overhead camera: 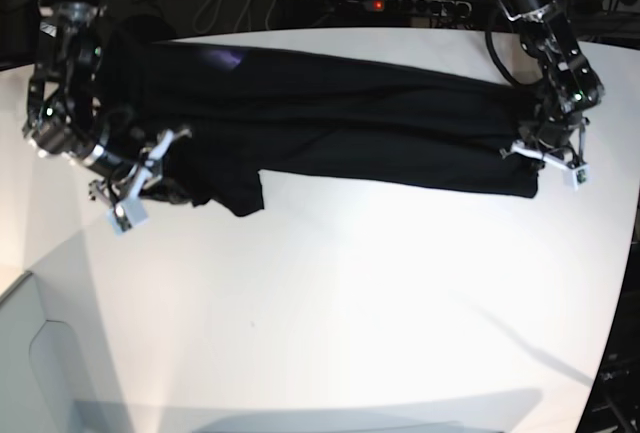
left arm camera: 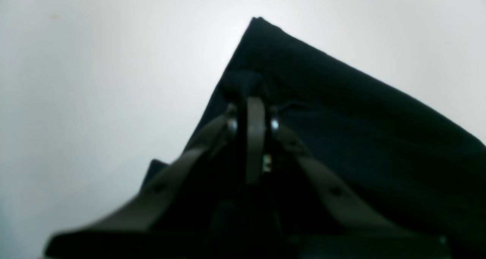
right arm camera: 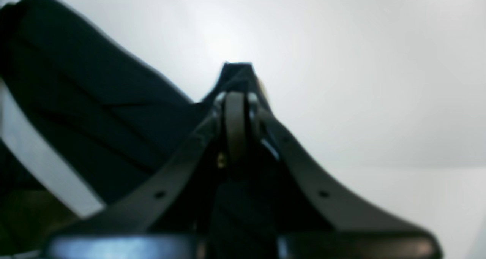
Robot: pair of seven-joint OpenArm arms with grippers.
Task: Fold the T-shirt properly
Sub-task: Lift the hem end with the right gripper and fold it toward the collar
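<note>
No readable text, no labels, no brand names, no numbers, no signs anywhere in the three views, wrist pictures blurred

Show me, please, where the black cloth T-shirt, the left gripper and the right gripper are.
black cloth T-shirt (overhead camera: 370, 123), base view, middle of the folded body.
left gripper (overhead camera: 548, 161), base view, at its shut jaws.
right gripper (overhead camera: 172, 175), base view, at its shut jaws.
</note>
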